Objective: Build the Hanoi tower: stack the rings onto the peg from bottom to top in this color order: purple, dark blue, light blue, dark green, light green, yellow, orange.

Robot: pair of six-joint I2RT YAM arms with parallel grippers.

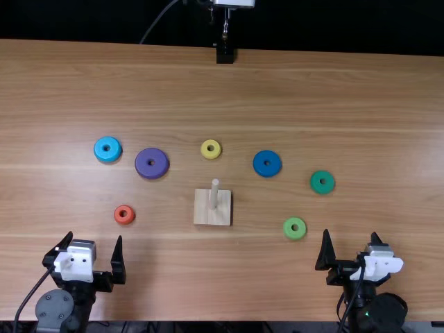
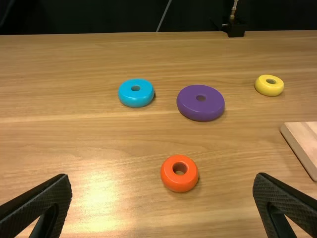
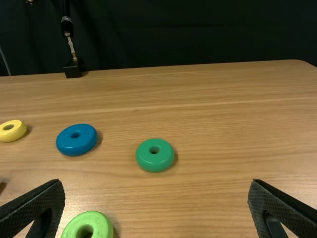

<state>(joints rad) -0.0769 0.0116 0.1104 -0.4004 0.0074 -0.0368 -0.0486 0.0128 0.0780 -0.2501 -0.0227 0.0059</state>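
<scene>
Left gripper: lower left, spread, empty, likely for picking
Right gripper: lower right, spread, empty
Peg: centre, bare, probably for shared reach
Purple ring: left of centre, flat, presumably first
Orange ring: left, likely last

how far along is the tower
Nothing is stacked: the peg stands bare. Both the left gripper and right gripper are open and empty. All seven rings remain, lying loose on the table; the purple ring goes on first.
</scene>
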